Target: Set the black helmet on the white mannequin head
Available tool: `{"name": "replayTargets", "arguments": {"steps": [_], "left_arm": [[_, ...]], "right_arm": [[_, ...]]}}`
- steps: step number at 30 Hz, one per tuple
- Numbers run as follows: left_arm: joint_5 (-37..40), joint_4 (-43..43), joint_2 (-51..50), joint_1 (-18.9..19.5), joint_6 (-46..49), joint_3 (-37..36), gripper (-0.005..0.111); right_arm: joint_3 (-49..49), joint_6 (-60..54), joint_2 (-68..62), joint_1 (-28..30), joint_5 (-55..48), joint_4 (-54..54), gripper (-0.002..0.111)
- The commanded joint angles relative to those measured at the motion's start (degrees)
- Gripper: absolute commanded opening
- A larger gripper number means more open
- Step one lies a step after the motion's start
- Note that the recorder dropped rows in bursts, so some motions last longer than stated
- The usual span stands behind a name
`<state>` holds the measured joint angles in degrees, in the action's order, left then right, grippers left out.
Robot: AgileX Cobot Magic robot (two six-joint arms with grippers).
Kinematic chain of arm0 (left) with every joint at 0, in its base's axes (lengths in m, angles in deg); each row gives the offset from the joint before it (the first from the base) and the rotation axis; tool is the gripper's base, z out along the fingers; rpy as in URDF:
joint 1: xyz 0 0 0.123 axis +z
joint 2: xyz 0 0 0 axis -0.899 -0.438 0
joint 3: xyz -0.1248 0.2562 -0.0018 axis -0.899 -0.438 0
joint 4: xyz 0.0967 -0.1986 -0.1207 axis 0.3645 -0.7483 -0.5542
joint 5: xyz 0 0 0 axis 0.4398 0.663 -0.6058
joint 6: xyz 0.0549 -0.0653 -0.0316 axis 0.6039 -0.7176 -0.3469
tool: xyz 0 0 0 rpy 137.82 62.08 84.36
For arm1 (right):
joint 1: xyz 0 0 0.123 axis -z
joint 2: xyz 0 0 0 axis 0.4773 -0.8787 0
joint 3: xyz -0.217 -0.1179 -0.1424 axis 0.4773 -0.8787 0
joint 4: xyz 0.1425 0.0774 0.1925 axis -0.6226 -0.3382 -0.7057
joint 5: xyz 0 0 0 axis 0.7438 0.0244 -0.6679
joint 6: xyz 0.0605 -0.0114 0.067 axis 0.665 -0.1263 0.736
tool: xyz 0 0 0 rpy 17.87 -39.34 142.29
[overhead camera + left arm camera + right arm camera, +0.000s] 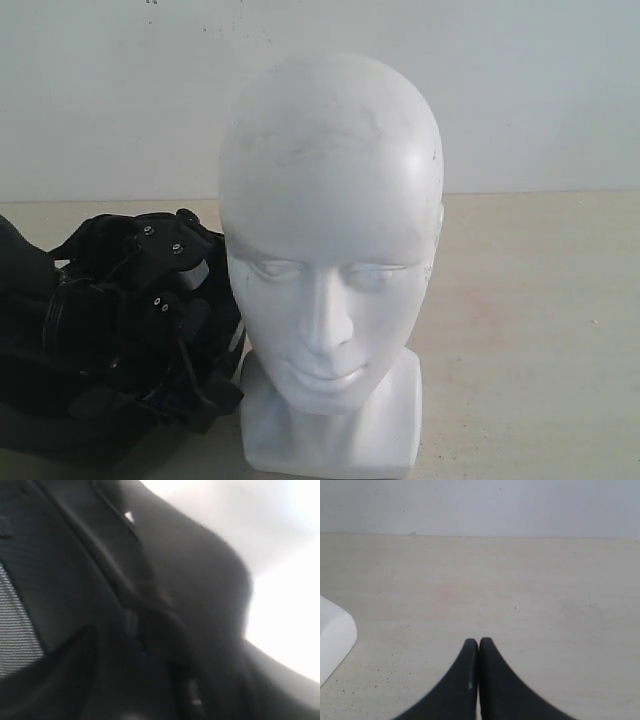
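**Exterior view.** The white mannequin head (330, 250) stands upright at centre on the surface (540, 330), with its crown bare. The black helmet (60, 420) lies on the surface on the left arm's side, close against the neck base (330, 440), and is not yet lifted. The left pincer (165, 300) is down in the helmet. Judged status: grasp stage. The lift, the carry over the crown and the lowering all remain. There is open room above the head and across the right-hand surface. Helmet and base crowd each other, so a straight-up lift looks safer than a sideways drag.

**Left wrist view.** Blurred dark helmet material fills the frame (padding and an edge seam are suggested, no more). Whether this pincer's jaws are apart or clamped cannot be told.

**Right wrist view.** The right pincer (479, 642) has its jaws pressed together on nothing, over bare surface. A corner of the neck base shows at one side.
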<state>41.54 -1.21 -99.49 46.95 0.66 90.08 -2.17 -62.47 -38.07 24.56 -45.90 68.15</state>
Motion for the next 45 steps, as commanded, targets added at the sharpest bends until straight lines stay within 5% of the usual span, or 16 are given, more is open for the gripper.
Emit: {"name": "replayTargets", "arguments": {"steps": [1, 5, 17, 45], "left_arm": [[-0.8, -0.3, 0.0, -0.2, -0.5, -0.2, 0.033], [-0.9, -0.3, 0.0, -0.2, -2.2, -0.2, 0.005], [3.7, 10.0, 3.1, -0.2, -17.2, -0.2, 0.004], [14.0, 23.8, 39.7, -0.2, -34.3, -6.6, 0.004]], "right_arm": [[0.0, -0.1, 0.3, -0.2, 0.4, 0.1, 0.000], [0.0, -0.1, 0.3, -0.2, 0.4, 0.1, 0.000], [0.0, -0.1, 0.3, -0.2, 0.4, 0.1, 0.000], [0.0, -0.1, 0.3, -0.2, 0.4, 0.1, 0.000]]}}
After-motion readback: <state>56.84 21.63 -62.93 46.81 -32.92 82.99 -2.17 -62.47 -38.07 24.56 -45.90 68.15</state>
